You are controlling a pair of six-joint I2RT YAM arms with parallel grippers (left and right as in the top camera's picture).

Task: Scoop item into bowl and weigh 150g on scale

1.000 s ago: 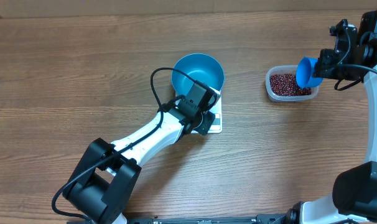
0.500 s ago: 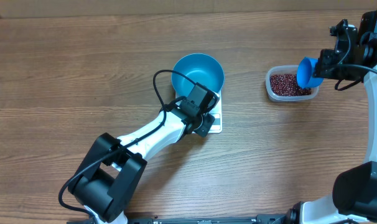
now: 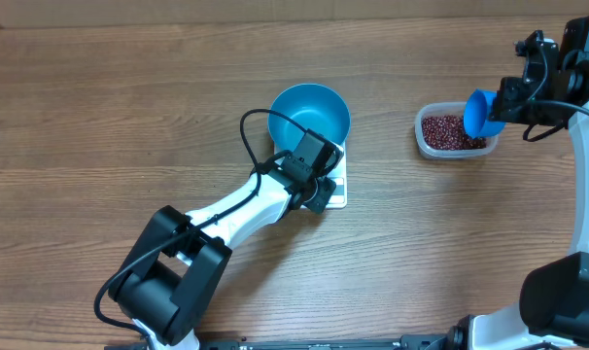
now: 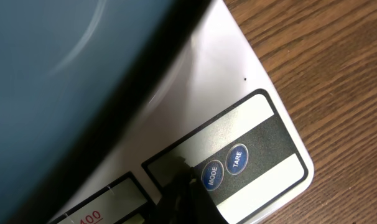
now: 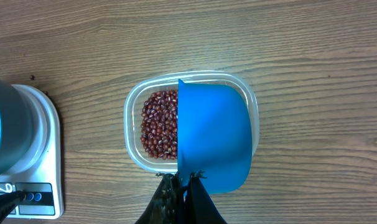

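Left end effector (image 4: 183, 186), pressed together, tip at front panel of small white square scale (image 4: 238, 93), arm stretched diagonally. Right end effector (image 5: 183, 183) pinches blue scoop (image 5: 213, 137) above clear plastic tub (image 5: 131, 106).

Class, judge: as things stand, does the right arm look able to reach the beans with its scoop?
Probably yes: its scoop hangs over the open tub, and nothing covers the beans.

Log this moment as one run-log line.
left jaws shut, tip beside scale MODE button | right jaws shut on scoop over tub of beans | bowl on scale, no beans inside
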